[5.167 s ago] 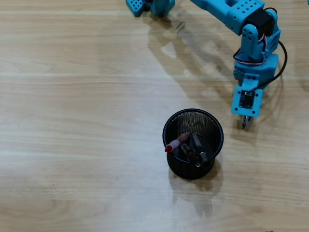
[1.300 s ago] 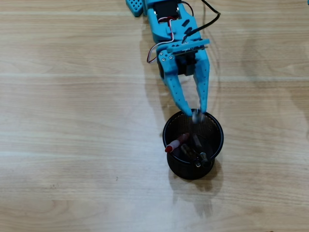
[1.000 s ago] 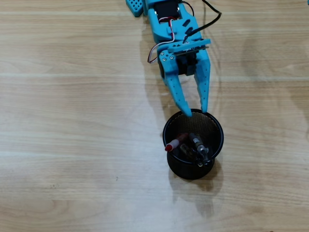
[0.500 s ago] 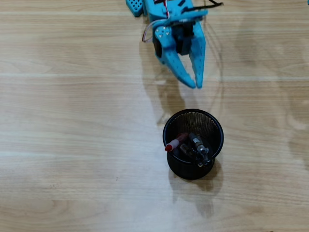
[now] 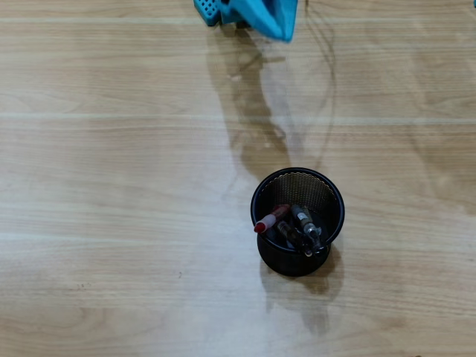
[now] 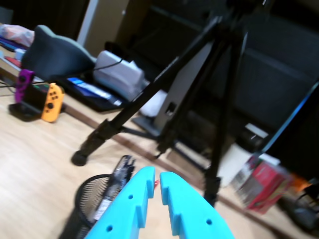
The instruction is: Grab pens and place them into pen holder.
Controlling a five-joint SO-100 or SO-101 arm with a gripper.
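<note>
The pen holder (image 5: 260, 195), a black wire-mesh cup, stands on the wooden table right of centre in the overhead view. Several pens lean inside it, a red-capped one (image 5: 271, 219) against the left rim and dark ones (image 5: 306, 227) beside it. No pen lies on the table. My blue gripper (image 5: 285, 33) is far back at the top edge, mostly cut off. In the wrist view the gripper (image 6: 157, 178) is shut with only a thin slit between its fingers and nothing in it. Beyond it, to the left, are the holder (image 6: 85, 201) and a pen (image 6: 119, 175) poking out.
The arm's blue base (image 5: 212, 10) sits at the top edge of the overhead view. Beyond the holder in the wrist view stand a black tripod (image 6: 167, 94), a game console with an orange controller (image 6: 50, 102) and a red box (image 6: 264, 185).
A pen fell from the open gripper into the holder. The gripper has pulled back from the holder's rim to the top edge and shut.
</note>
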